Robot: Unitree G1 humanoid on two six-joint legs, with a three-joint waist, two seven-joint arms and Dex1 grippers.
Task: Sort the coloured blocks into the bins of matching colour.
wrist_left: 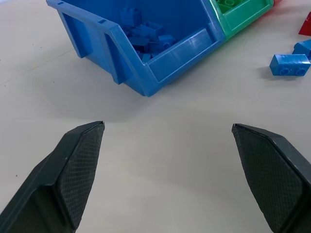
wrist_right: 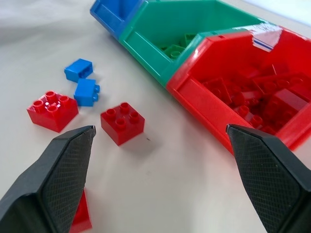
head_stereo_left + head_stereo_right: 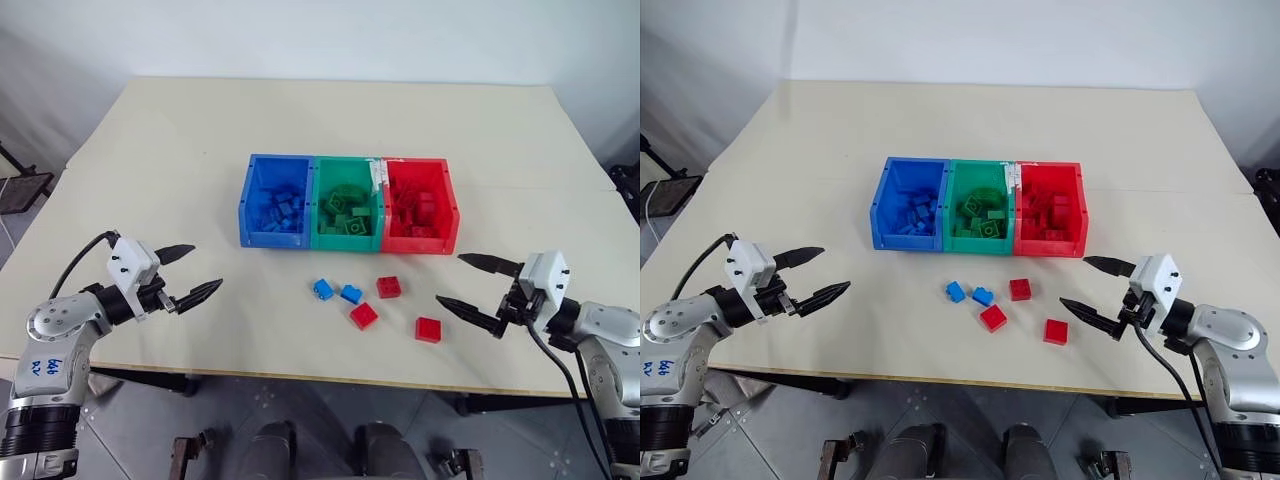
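A cream-coloured flat tabletop carries a blue plastic bin, a green plastic bin and a red plastic bin; nearby lie two small blue studded bricks and three small red studded bricks.

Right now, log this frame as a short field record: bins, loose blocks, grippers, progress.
bins: blue bin, green bin, red bin, joined in a row on the table, each already holding bricks of its own colour
loose blocks: two blue blocks and three red blocks, on the table in front of the bins
left gripper: open, empty, hovering
right gripper: open, empty, nearest the red blocks
progress: five blocks unsorted
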